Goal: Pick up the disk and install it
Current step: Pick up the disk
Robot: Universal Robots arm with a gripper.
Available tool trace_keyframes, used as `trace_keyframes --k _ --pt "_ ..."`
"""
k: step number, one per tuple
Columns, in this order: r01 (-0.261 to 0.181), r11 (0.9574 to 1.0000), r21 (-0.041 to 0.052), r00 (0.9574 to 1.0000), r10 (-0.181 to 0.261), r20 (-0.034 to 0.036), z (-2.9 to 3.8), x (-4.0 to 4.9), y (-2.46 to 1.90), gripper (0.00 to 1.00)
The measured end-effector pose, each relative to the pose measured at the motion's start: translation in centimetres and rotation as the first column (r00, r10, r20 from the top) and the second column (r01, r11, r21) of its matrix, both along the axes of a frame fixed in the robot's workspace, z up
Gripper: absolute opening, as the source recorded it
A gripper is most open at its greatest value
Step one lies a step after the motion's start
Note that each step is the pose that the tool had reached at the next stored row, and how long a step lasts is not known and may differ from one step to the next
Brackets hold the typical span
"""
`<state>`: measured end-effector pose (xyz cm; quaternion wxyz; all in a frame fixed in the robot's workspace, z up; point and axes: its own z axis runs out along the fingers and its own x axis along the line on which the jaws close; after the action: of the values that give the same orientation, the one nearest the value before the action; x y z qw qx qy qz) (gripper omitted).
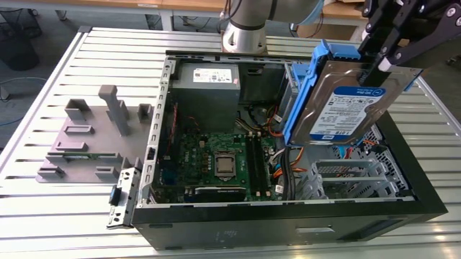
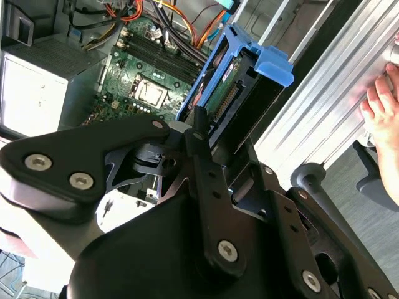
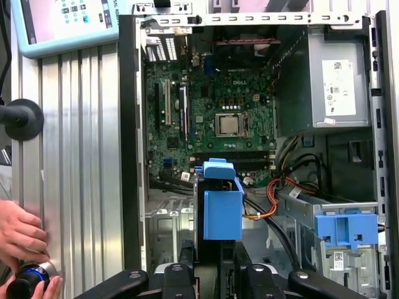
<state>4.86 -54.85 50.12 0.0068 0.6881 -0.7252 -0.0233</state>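
The disk [image 1: 351, 108] is a silver-grey drive with a white-and-blue label, framed by a blue bracket [image 1: 303, 91]. It hangs tilted and nearly on edge above the side of the open computer case [image 1: 288, 221] on the exterior view's right. My gripper [image 1: 379, 66] is shut on the disk's upper edge. In the first wrist view the disk [image 3: 221, 212] appears edge-on above the case floor, beside the motherboard [image 3: 218, 118]. In the second wrist view a black finger [image 2: 198, 124] lies against the disk [image 2: 234, 84].
Below the disk sits a metal drive cage [image 1: 346, 175]. The grey power supply [image 1: 205, 89] is at the case's back. A grey fixture [image 1: 94, 140] stands on the slatted table [image 1: 51, 226]. A person's hand [image 3: 22, 230] rests on the table beside the case, near a pendant [image 3: 62, 22].
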Motion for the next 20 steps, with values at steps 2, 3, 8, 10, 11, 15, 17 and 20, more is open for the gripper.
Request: trace_keyframes --k 2,3,8,10,11,15,17,20 --pt "0.000 1.0000 0.0000 1.0000 0.000 0.0000 -0.01 0.30 0.00 0.35" --pt "0.000 1.0000 0.0000 1.0000 0.000 0.0000 -0.01 0.44 0.00 0.35" --pt "0.000 1.0000 0.0000 1.0000 0.000 0.0000 -0.03 1.08 0.00 0.35" --pt "0.000 1.0000 0.0000 1.0000 0.000 0.0000 -0.03 1.32 0.00 0.35" --pt "0.000 1.0000 0.0000 1.0000 0.000 0.0000 -0.03 1.41 0.00 0.35" --pt "0.000 1.0000 0.0000 1.0000 0.000 0.0000 -0.05 1.48 -0.16 0.35" --pt "0.000 1.0000 0.0001 1.0000 0.000 0.0000 -0.08 1.50 -0.30 0.35" --pt "0.000 1.0000 0.0002 1.0000 0.000 0.0000 -0.15 1.55 -0.43 0.35"
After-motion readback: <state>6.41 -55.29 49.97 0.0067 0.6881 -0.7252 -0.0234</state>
